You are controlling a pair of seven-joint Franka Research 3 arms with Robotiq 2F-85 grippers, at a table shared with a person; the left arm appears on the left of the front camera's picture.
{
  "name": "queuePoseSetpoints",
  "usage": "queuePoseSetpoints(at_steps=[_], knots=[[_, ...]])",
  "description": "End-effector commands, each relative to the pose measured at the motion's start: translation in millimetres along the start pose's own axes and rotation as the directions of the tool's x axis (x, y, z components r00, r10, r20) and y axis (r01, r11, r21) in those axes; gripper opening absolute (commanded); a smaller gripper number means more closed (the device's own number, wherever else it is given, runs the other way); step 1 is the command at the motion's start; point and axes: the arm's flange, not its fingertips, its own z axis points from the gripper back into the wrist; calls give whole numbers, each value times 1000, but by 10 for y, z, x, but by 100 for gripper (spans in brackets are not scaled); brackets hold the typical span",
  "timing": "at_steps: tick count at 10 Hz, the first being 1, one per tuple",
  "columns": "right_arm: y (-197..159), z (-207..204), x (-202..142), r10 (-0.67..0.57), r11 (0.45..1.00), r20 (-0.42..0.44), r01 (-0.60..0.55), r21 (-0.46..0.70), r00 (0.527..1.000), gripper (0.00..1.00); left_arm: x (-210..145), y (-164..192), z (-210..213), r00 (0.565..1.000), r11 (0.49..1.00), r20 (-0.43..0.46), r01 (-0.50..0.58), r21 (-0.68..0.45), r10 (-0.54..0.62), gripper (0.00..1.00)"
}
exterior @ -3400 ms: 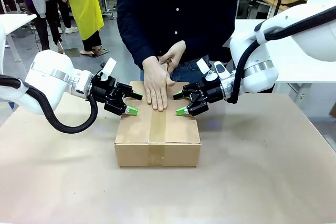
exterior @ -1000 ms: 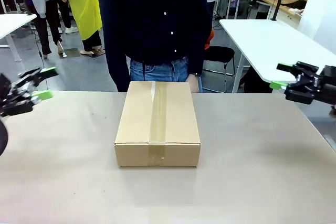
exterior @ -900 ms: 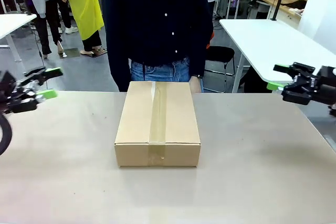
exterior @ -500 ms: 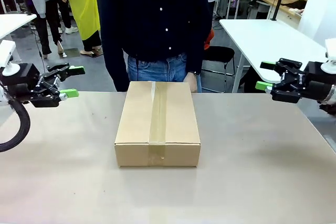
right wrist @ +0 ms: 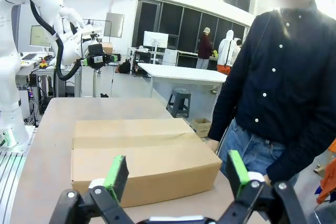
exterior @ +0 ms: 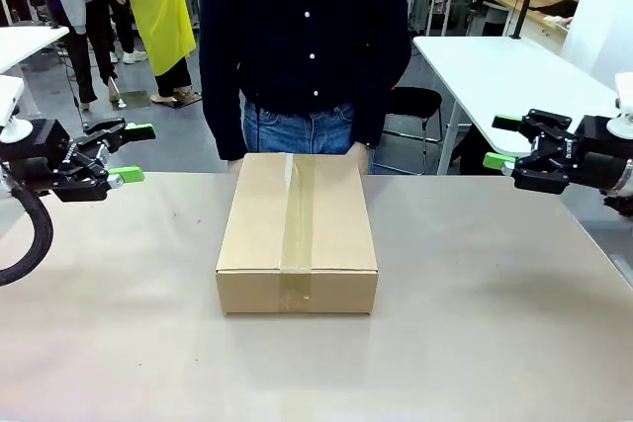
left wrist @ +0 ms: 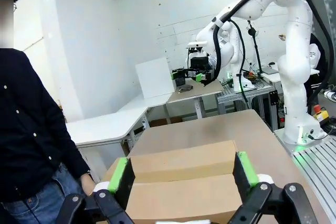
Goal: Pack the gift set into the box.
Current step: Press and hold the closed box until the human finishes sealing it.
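The box [exterior: 297, 229] lies in the middle of the table, flaps closed, with a strip of tape along its top seam. The gift set is hidden. My left gripper [exterior: 136, 152] hovers open over the table's far left edge, fingers pointing toward the box. My right gripper [exterior: 497, 141] hovers open at the far right, also facing it. In the left wrist view the box [left wrist: 178, 192] shows between the open green pads [left wrist: 122, 177]. From the right wrist, the box [right wrist: 142, 161] lies beyond the open gripper [right wrist: 176, 174].
A person in a dark shirt [exterior: 302, 37] stands close behind the box, one hand [right wrist: 212, 144] by its far end. A white table [exterior: 504, 66] stands behind at the right. Bare tabletop [exterior: 475, 294] surrounds the box on the left, right and near sides.
Both arms have pulled back from the box to the table's sides, then edged slightly inward. The person's hand has left the taped top.
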Motion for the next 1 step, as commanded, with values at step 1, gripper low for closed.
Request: queuePoseSetpoints(at_steps=[1], knots=[[8, 25, 28, -15, 1000, -15, 15, -3, 1000, 100, 11, -27, 6, 1000, 1000, 10, 5, 3, -5, 100]])
